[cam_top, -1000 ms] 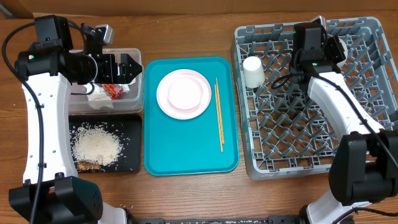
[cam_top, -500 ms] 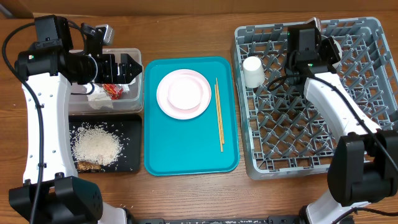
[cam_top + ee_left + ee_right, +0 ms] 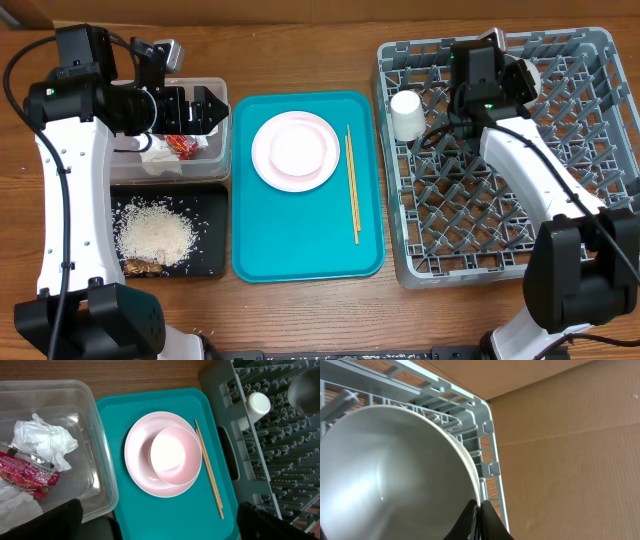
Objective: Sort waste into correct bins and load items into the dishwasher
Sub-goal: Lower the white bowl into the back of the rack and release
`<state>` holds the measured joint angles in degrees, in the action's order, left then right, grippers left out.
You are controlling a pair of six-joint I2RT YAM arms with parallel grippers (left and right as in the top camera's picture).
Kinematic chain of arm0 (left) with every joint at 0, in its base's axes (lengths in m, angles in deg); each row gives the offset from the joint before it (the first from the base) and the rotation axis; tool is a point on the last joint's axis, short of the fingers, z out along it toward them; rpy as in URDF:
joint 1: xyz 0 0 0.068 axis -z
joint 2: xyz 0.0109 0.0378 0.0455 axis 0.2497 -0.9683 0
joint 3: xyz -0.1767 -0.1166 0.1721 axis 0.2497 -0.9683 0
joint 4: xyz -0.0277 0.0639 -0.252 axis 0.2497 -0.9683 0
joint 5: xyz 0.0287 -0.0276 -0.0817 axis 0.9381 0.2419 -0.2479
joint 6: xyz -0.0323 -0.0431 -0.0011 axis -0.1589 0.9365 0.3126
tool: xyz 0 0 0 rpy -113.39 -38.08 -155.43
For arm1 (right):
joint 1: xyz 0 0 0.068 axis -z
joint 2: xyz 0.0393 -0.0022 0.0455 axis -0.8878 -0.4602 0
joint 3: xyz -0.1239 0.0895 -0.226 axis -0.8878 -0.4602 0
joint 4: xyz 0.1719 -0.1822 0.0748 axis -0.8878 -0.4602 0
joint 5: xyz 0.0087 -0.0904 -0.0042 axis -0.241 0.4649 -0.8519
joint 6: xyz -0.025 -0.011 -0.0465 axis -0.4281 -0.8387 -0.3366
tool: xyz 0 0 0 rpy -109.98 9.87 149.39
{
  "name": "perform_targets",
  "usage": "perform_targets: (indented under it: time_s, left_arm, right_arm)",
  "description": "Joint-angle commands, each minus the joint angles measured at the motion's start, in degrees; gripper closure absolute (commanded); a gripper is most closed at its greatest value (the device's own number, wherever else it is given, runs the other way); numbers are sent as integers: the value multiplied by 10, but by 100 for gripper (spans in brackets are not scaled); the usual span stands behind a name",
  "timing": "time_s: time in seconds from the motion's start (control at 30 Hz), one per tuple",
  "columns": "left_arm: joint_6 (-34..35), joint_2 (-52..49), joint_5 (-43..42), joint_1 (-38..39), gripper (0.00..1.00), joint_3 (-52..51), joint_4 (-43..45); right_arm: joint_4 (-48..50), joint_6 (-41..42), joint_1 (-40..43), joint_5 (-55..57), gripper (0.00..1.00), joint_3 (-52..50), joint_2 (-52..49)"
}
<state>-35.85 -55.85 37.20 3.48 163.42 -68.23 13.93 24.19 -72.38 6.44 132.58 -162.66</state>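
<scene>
- Lower left: the rice [image 3: 155, 236] is lying in the black tray [image 3: 215, 262], so I am counting it as done.
- Middle: the pink plate [image 3: 262, 152], the pinkish bowl [image 3: 298, 148] on it and the chopsticks [image 3: 352, 185] are waiting on the teal tray [image 3: 300, 230].
- Upper left: my left gripper [image 3: 215, 108] is hanging wide open over the clear tub [image 3: 224, 140], which is holding the napkins [image 3: 42, 442] and the wrapper [image 3: 27, 472].
- Upper right: my right gripper [image 3: 477, 517] is pinching the white bowl [image 3: 385, 470] by its rim over the rack [image 3: 500, 230], near the cup [image 3: 405, 113].

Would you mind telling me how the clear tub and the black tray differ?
The clear tub is see-through and deeper; the black tray is opaque and shallow. The clear tub holds crumpled napkins and a red wrapper; the black tray holds loose rice and brown scraps. Both are rectangular, similar in footprint, and sit beside the teal tray.
</scene>
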Motion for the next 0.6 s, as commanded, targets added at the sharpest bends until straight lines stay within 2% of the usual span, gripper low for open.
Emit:
perform_targets:
  time_s: [0.0, 0.4, 0.57]
  left_arm:
    - [4, 4, 1, 1, 0, 15, 0]
    - [4, 4, 1, 1, 0, 15, 0]
    - [4, 4, 1, 1, 0, 15, 0]
  right_arm:
    - [-9, -3, -12, -10, 96, -3, 1]
    - [-24, -3, -34, -8, 94, -3, 1]
    - [-26, -3, -49, 1, 84, -3, 1]
